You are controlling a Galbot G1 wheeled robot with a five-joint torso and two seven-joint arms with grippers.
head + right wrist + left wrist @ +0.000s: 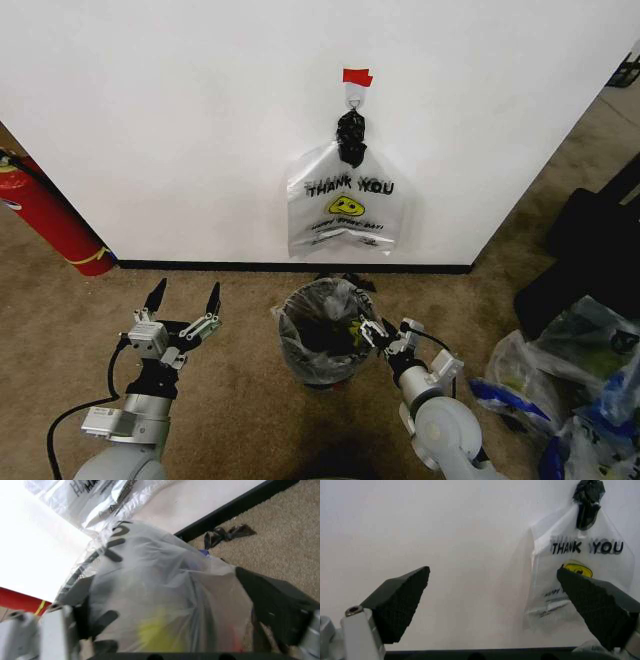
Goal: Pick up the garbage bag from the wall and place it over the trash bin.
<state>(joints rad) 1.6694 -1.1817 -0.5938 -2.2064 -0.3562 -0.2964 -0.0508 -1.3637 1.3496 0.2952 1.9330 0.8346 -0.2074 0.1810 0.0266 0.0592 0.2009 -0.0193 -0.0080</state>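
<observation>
left gripper (495,607) fingers (400,603) spread wide | faces white wall (445,536) | flat bag (580,573) with black knot hangs there

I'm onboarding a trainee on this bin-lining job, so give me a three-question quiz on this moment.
1. True or false: the trash bin already has the garbage bag over it.
2. Where is the right gripper? A) at the bin's rim B) at the wall hook
3. The bag hanging on the wall has a ____ knotted top.

Key: 1 true; 2 A; 3 black. The left gripper hovers open left of the bin.
</observation>
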